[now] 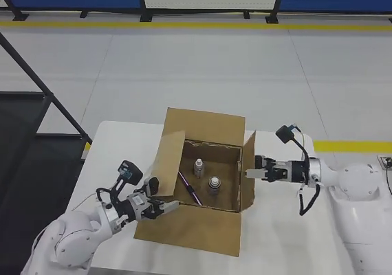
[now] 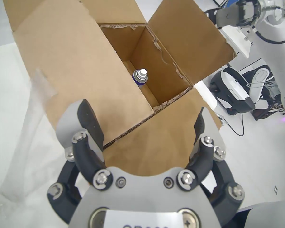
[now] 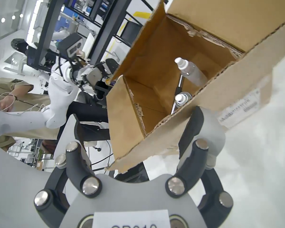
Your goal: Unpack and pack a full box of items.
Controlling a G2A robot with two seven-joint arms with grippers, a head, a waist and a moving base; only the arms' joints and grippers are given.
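Brown cardboard box [image 1: 206, 127] holding white-capped bottles [image 3: 192, 72]: left gripper [image 2: 143, 112] open above one flap [image 2: 156, 148], right gripper [image 1: 256, 172] open astride another flap [image 3: 156, 141]; uneven pulls could slide it, toppling bottles.

site looked like a robotics lab or test hall: pale polished floor [image 1: 182, 69] with yellow marking lines [image 1: 182, 25], blue partition panels [image 1: 72, 3], black steel racking [image 3: 58, 1], white robot units parked among cables [image 2: 235, 91].

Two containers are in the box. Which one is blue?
The spray can with a metal rim under its white cap; the slim bottle beside it is pale.
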